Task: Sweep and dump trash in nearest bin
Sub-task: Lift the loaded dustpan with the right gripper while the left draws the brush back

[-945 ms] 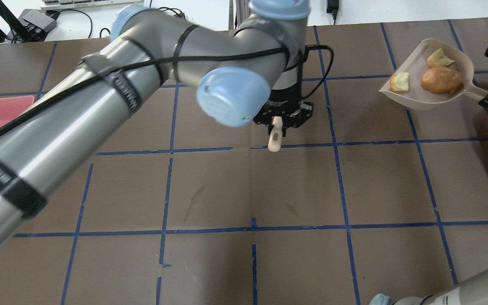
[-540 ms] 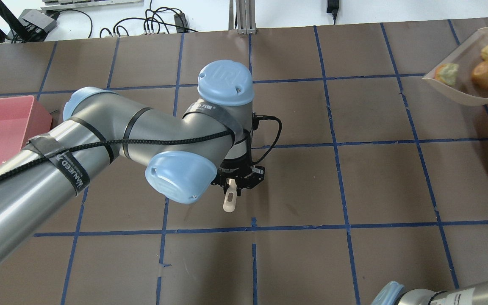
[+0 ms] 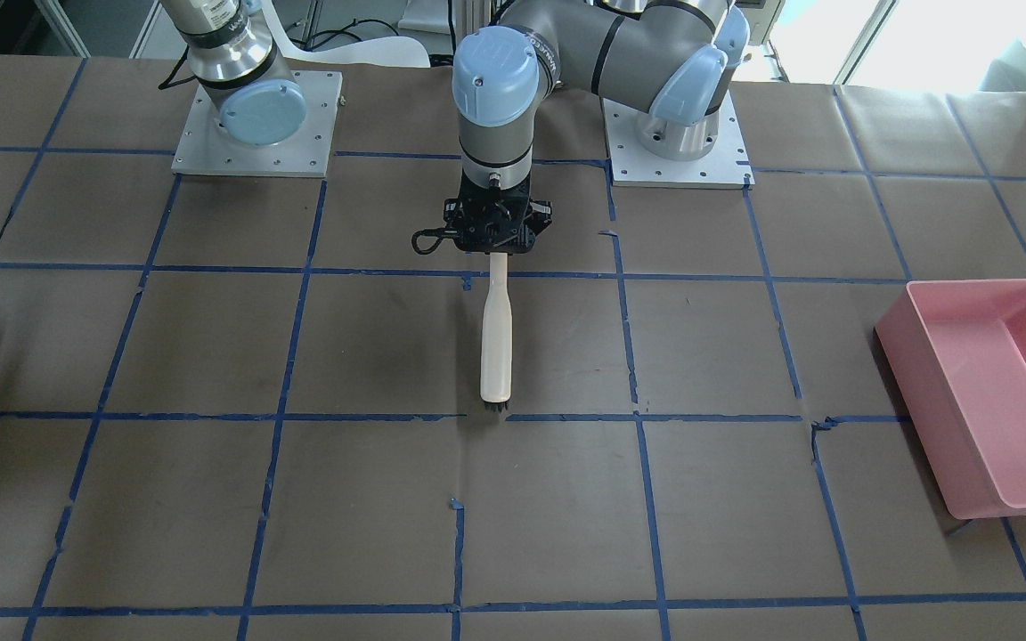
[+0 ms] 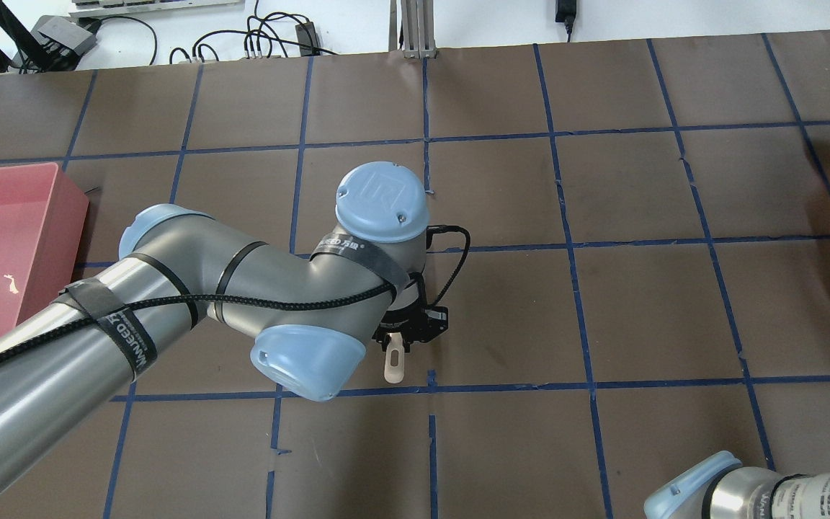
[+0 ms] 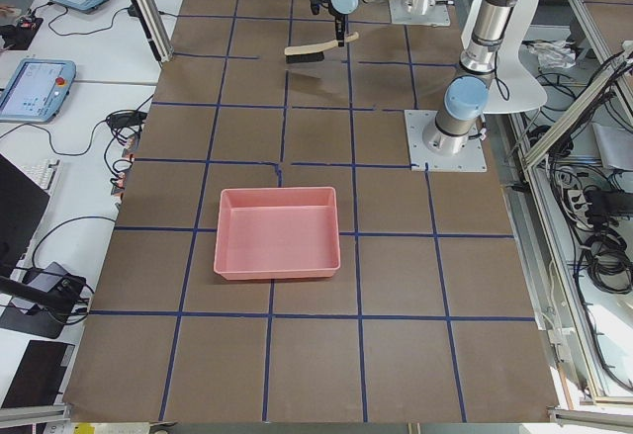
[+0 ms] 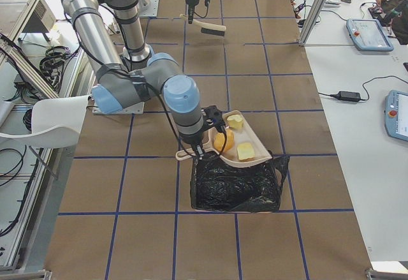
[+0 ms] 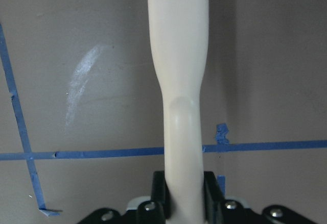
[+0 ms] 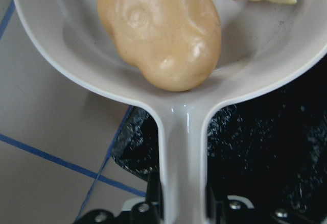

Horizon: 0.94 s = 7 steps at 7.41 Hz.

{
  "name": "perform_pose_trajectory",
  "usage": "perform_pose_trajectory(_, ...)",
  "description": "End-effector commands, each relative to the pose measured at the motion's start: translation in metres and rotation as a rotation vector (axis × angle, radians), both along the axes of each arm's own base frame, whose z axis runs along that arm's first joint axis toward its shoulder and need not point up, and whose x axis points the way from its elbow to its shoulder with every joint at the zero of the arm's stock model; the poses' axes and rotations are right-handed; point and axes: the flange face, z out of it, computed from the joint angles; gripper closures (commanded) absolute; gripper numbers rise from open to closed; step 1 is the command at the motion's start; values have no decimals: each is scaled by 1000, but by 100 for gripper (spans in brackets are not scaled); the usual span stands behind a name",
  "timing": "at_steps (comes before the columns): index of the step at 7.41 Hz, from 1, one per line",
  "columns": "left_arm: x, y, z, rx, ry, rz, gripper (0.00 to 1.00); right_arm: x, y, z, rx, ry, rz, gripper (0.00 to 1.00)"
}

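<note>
1. Fingers (image 7: 159,185) of the left gripper (image 3: 497,245) are clamped on the thin end of the cream brush (image 3: 495,338). Its handle runs straight out from the jaws, away from the robot, with dark bristles at the far tip.
2. Those bristles do not touch the paper.
3. Against the overhead picture of half a second ago, I see that gripper a little nearer the robot's base. Against the one before that, it has come back a long way, and it holds the brush the same in all three.
4. That brush sits well apart from the black bag (image 6: 237,187), far up the table from it.
5. Fingers (image 8: 153,196) of the right gripper (image 6: 203,146) pinch the handle of the dustpan (image 6: 255,159), which hangs just over the black bag.
6. In the pan I see an orange lump (image 8: 161,30) nearest the handle and two yellow pieces (image 6: 247,151) beyond it.
7. Half a second ago the loaded pan showed at the overhead view's right edge. It has now gone out of that view.
8. Farthest from the black bag, at the table's other end, stands the pink bin (image 3: 1012,507).
</note>
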Motion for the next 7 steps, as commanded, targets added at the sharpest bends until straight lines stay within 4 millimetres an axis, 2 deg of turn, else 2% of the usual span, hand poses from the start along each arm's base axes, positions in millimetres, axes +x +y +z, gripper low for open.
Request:
perform_pose_trajectory(1,-16,17,-19,-106,53,-15,100,-46,63,18,39,-8,-88,88)
perform_pose_trajectory(3,-20,16,-24,-104,61,-1,100,-59,81,15,88,6,-125,88)
perform_pose_trajectory(7,-26,18,-41,-97,51,-14,99,-59,90,30,161,58,-145,89)
